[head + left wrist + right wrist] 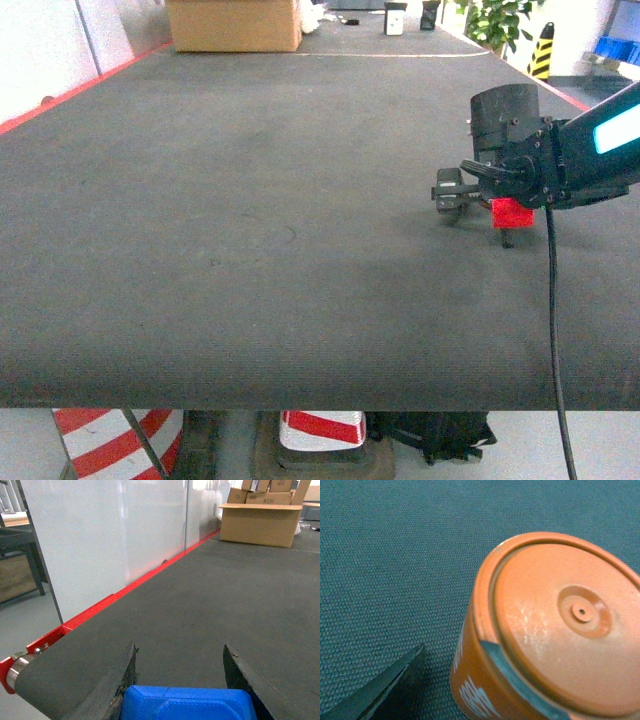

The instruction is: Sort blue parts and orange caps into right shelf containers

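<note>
A container shows far back. The right claw (478, 200) hangs low over the table (250, 200), jaws apart, an orange cap (545, 635) between them. The left claw (180, 667) grips a blue part (187, 702). Cardboard box (233, 24) far back.

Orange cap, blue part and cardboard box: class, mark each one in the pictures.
orange cap (555, 630): right wrist view, on its round top face.
blue part (187, 703): left wrist view, on its upper surface between the fingers.
cardboard box (233, 25): head view, on its front face.
</note>
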You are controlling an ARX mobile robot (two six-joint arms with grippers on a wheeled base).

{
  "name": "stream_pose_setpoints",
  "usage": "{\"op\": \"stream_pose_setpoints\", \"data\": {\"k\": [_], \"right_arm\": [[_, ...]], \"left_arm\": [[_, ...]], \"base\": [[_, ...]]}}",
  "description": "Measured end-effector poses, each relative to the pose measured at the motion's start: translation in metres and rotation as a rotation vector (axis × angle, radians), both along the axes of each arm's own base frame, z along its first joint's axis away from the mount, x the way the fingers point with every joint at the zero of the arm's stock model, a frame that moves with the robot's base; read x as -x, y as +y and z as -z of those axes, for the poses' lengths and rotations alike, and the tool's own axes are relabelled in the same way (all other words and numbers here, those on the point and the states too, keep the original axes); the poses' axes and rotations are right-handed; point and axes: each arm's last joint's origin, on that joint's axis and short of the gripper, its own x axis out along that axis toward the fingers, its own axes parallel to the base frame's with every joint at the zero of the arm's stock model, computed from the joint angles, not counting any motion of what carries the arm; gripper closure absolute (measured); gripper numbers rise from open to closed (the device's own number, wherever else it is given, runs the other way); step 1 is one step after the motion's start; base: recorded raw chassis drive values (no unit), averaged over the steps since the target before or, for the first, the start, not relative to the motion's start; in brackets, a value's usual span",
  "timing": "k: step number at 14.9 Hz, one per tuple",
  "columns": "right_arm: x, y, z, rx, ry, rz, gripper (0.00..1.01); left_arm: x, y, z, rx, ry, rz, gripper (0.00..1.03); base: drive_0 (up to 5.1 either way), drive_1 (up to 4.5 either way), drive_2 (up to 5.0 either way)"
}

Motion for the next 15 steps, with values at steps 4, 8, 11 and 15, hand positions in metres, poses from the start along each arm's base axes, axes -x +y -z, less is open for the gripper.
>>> {"op": "stream_pose_setpoints", "data": {"k": [4,8,11,15], "right_arm": [[0.001,-0.003,0.001,-0.001,-0.003,0.004,0.03],[0.004,-0.003,0.000,-0.001,0.002,0.009,0.16],[0.007,-0.004,-0.001,-0.011,0.005,0.015,0.47],[0.012,-0.004,-0.001,-0.012,-0.004,0.015,0.57]], "left_arm": [[0.000,0.000,0.000,0.000,0.000,0.000,0.62],[0.000,0.000,0.000,0.000,0.000,0.000,0.62],[0.000,0.000,0.000,0.000,0.000,0.000,0.62],[0.000,0.000,0.000,0.000,0.000,0.000,0.62]], "base": [[0.0,0.00,0.0],[0.0,0.00,0.0],[0.0,0.00,0.0],[0.0,0.00,0.0]]}}
